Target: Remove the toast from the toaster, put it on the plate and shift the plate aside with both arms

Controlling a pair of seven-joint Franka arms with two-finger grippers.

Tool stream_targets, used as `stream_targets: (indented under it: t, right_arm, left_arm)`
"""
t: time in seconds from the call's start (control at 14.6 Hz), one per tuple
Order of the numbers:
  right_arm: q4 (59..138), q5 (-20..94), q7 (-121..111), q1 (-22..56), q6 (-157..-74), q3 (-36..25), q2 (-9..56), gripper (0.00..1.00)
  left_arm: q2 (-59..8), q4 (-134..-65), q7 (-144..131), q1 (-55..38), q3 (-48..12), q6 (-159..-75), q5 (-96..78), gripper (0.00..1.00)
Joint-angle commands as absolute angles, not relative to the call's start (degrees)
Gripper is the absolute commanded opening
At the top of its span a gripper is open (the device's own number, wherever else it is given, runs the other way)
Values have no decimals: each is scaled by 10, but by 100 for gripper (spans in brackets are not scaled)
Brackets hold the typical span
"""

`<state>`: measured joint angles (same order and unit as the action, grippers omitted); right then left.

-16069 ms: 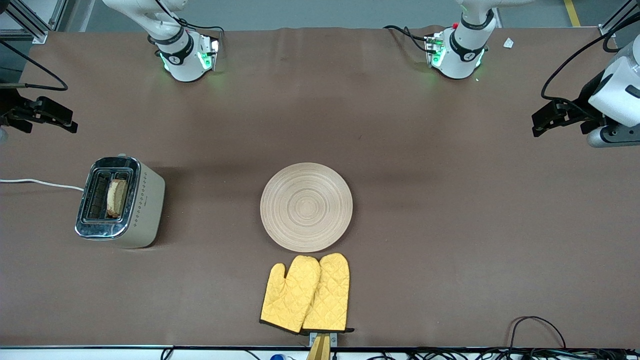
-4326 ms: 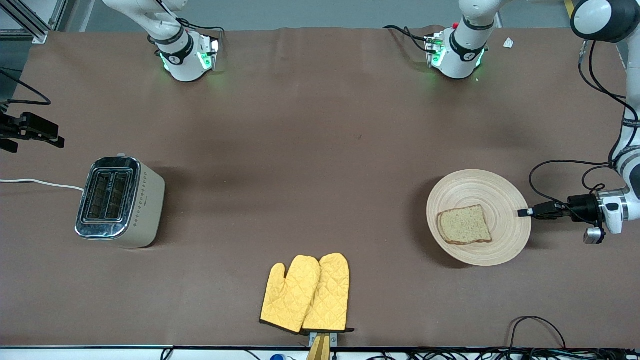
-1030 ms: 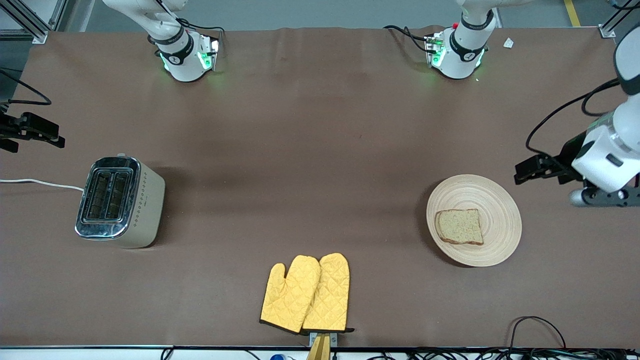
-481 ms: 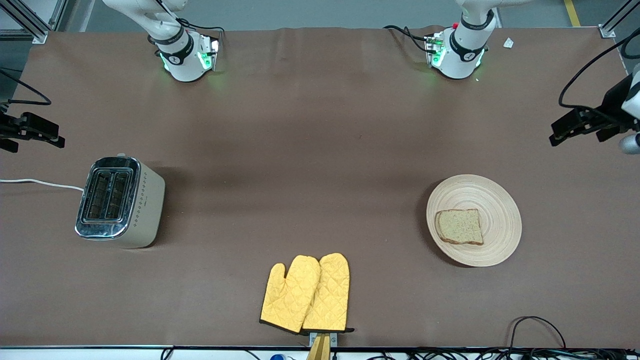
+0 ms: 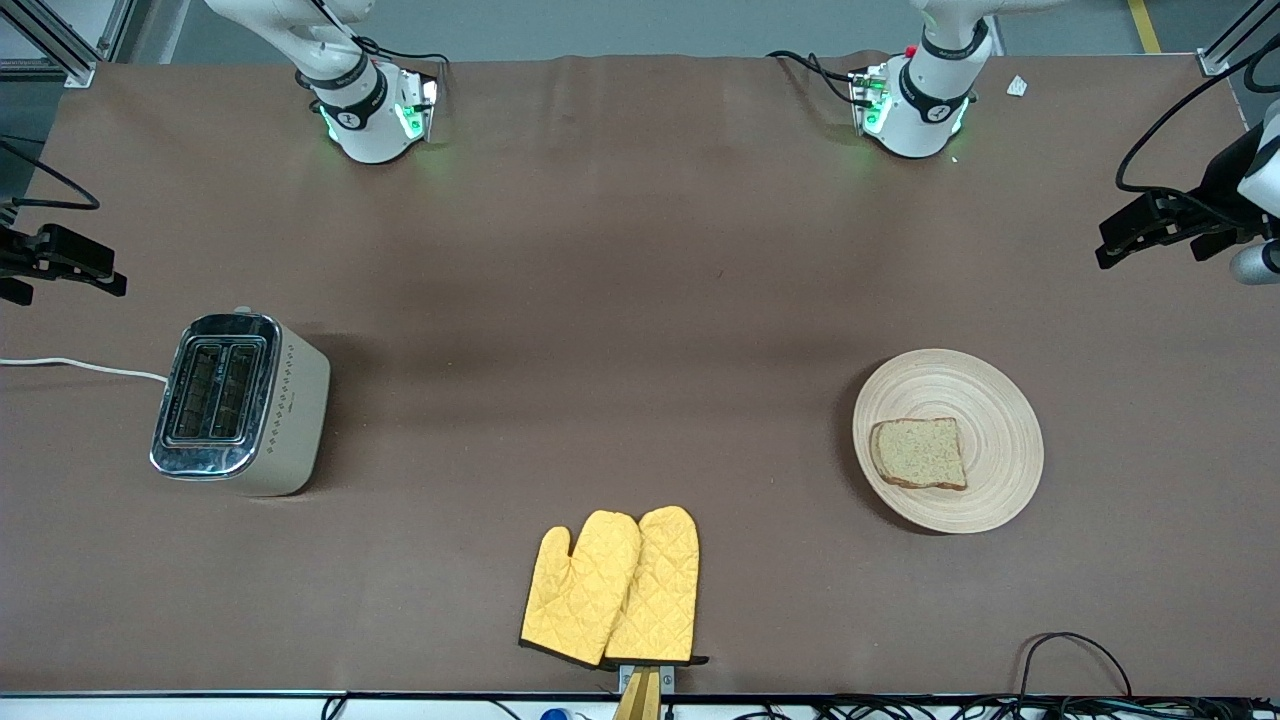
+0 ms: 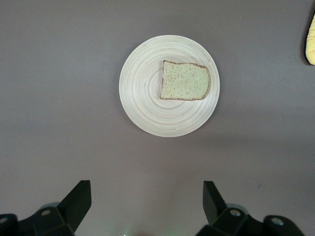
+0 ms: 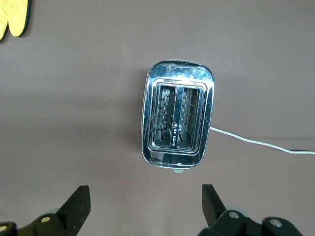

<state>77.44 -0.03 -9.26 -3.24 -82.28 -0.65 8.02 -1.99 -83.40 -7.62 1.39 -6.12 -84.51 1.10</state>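
Observation:
The toast (image 5: pixel 918 453) lies flat on the pale wooden plate (image 5: pixel 990 400), which rests on the table toward the left arm's end. Both also show in the left wrist view, the toast (image 6: pixel 185 81) on the plate (image 6: pixel 142 93). My left gripper (image 5: pixel 1110 248) is open and empty, raised over the table's edge at the left arm's end, well apart from the plate; its fingertips (image 6: pixel 78 196) stand wide. My right gripper (image 5: pixel 110 280) is open and empty, up at the right arm's end of the table beside the toaster.
A chrome and cream toaster (image 5: pixel 238 403) with empty slots stands toward the right arm's end, also in the right wrist view (image 7: pixel 178 120), its white cord (image 5: pixel 80 366) trailing off the table. Two yellow oven mitts (image 5: pixel 612 586) lie near the front edge.
My left gripper has risen and drawn away from the plate toward the table's edge. The plate and toast have stayed put. The right arm has barely moved.

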Motion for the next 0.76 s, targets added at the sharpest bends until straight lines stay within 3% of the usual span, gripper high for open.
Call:
stream_targets:
  t: [0.0,0.69]
  right_arm:
    - [776,1,-92,-40,-824,-2,73,100]
    - [769,0,-92,-45,-822,-4,73,100]
  left_arm:
    - [-11,-841,-55,7,-62,-840,23,100]
    - [-12,-837,-39,6,-62,-838,44,100]
